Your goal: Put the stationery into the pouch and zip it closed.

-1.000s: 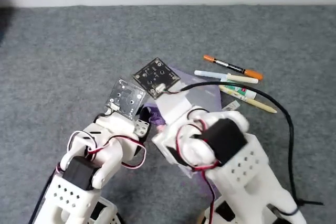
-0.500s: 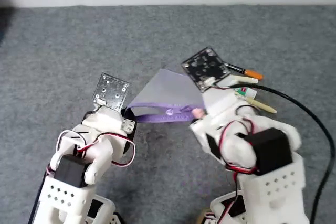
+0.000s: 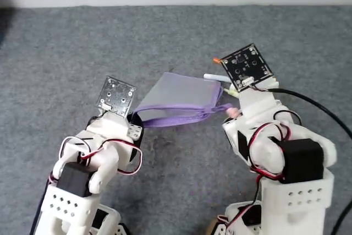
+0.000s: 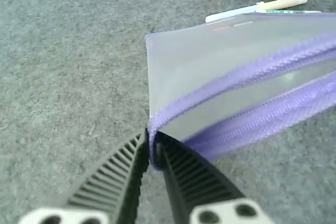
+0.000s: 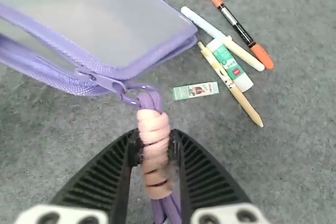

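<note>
A translucent purple pouch hangs stretched between my two grippers, just above the grey mat. My left gripper is shut on the pouch's corner at the zipper end. My right gripper is shut on the pink and purple zipper pull cord, with the slider at that end of the pouch. The two zipper tapes stand apart, so the mouth is open. On the mat beside the pouch lie an orange marker, a white pen, a glue stick, a beige pencil and a small green piece.
Grey carpet-like mat covers the table, with bare room to the left and behind the pouch. A black cable runs along the right arm. The stationery lies partly under the right wrist camera board in the high view.
My right gripper has travelled right with the zipper pull, sliding the zip open and drawing the pouch taut. My left gripper shifted slightly left early on, then held still.
</note>
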Action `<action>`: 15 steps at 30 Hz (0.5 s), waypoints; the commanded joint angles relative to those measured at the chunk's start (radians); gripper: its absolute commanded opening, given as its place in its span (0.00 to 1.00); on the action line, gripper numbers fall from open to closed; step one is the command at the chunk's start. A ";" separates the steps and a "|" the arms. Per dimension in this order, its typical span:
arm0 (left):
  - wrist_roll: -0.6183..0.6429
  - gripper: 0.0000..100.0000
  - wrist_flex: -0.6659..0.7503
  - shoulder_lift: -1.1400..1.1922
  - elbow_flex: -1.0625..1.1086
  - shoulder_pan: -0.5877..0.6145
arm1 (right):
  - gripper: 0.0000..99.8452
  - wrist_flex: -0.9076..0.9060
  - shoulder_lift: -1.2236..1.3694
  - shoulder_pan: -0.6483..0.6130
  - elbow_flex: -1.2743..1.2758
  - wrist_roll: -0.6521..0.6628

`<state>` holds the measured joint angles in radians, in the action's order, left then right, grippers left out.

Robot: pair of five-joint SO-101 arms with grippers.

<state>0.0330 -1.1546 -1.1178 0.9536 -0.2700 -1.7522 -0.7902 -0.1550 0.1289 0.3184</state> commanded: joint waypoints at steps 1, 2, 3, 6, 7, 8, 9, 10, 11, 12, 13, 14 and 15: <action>-0.020 0.01 -0.011 -0.008 -0.047 0.011 | 0.01 -0.031 -0.021 0.033 0.012 0.008; -0.020 0.01 -0.011 -0.008 -0.048 0.011 | 0.01 -0.031 -0.022 0.036 0.029 0.005; -0.020 0.01 -0.011 -0.008 -0.048 0.011 | 0.01 -0.031 -0.022 0.045 0.049 0.000; -0.020 0.01 -0.011 -0.008 -0.048 0.009 | 0.01 -0.025 -0.022 0.059 0.081 -0.002; -0.020 0.01 -0.011 -0.008 -0.048 0.006 | 0.01 -0.024 -0.024 0.059 0.081 -0.002; -0.020 0.01 -0.011 -0.011 -0.048 -0.006 | 0.01 -0.021 -0.027 0.059 0.080 -0.002; -0.020 0.01 -0.009 -0.014 -0.048 -0.020 | 0.01 -0.021 -0.036 0.054 0.080 -0.002; -0.020 0.01 -0.008 -0.014 -0.048 -0.038 | 0.01 -0.019 -0.047 0.053 0.081 -0.003; -0.020 0.02 -0.003 -0.014 -0.048 -0.057 | 0.01 -0.019 -0.058 0.053 0.084 -0.003; -0.020 0.02 0.002 -0.014 -0.048 -0.077 | 0.01 -0.019 -0.065 0.053 0.084 -0.003; -0.020 0.02 0.014 -0.011 -0.048 -0.092 | 0.01 -0.019 -0.071 0.053 0.086 -0.003; -0.015 0.03 0.025 -0.008 -0.047 -0.103 | 0.01 -0.019 -0.077 0.053 0.086 -0.003; -0.015 0.04 0.040 -0.008 -0.044 -0.107 | 0.01 -0.019 -0.084 0.053 0.086 -0.003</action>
<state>0.0330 -1.1500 -1.1178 0.9536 -0.3498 -1.7522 -0.8454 -0.1181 0.2209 0.3184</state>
